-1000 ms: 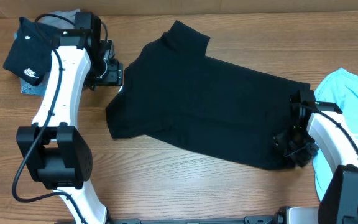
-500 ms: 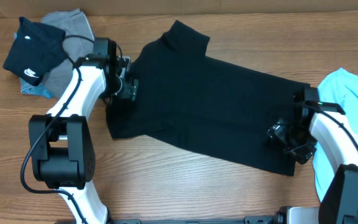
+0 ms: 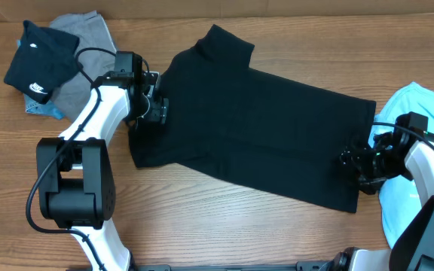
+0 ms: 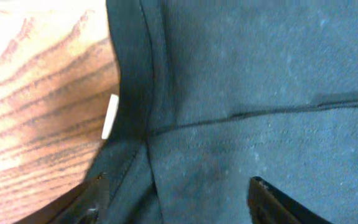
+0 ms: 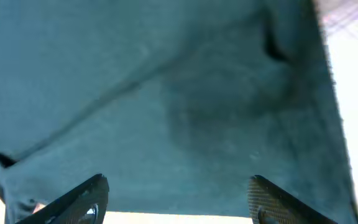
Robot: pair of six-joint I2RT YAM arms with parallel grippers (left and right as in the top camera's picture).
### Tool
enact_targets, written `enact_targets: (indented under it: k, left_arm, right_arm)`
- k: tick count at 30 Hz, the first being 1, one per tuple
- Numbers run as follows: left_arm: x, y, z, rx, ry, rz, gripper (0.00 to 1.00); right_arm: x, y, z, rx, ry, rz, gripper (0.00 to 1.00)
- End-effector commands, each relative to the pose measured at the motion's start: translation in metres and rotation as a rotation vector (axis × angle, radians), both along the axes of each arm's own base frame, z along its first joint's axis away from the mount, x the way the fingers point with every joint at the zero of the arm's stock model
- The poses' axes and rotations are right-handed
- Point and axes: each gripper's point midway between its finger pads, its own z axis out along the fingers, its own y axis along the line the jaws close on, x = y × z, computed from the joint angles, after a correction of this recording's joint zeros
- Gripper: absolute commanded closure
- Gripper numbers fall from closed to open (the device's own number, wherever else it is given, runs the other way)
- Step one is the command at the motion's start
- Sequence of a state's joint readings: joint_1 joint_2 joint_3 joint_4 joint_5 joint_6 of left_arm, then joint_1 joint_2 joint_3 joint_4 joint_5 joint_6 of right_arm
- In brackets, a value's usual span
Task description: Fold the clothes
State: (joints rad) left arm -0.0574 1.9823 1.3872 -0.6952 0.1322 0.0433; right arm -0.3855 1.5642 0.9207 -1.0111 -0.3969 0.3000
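The clothes, a large plain black T-shirt (image 3: 255, 120), lie spread flat across the middle of the table. My left gripper (image 3: 155, 107) hovers over the shirt's left sleeve edge. In the left wrist view this gripper (image 4: 179, 200) is open, its fingers (image 4: 95, 199) straddling a sleeve seam of the shirt (image 4: 260, 93) next to a white tag (image 4: 109, 116). My right gripper (image 3: 355, 161) sits at the shirt's right hem. In the right wrist view it (image 5: 178, 198) is open over the dark fabric (image 5: 166, 93), gripping nothing.
A smaller black garment with a white logo (image 3: 38, 64) lies on a grey garment (image 3: 81, 38) at the back left. A light blue garment (image 3: 424, 120) lies at the right edge, under my right arm. Bare wood table (image 3: 224, 218) runs along the front.
My left gripper has moved right and toward the front, from beside the shirt onto its sleeve edge. My right arm has swung outward, with its gripper staying at the right hem.
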Motion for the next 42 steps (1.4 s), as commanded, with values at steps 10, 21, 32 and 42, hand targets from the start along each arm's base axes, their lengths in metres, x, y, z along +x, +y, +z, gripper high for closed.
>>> enact_targets:
  k: [10, 21, 32, 42]
  left_arm:
    - [0.009, -0.003, -0.003, -0.026, -0.072, -0.003, 0.38]
    - [0.010, -0.006, -0.011, -0.040, -0.071, -0.007, 0.73]
    - [0.007, 0.001, -0.026, -0.003, -0.042, 0.005, 0.55]
    - [0.010, -0.006, -0.028, -0.043, -0.031, -0.002, 0.93]
  right_arm:
    - [0.014, 0.004, 0.012, 0.018, -0.088, 0.042, 0.25]
    - [0.014, 0.004, 0.012, 0.018, -0.088, 0.042, 0.25]
    - [0.014, 0.004, 0.012, 0.017, -0.089, 0.042, 0.25]
    - [0.014, 0.004, 0.012, 0.018, -0.088, 0.042, 0.25]
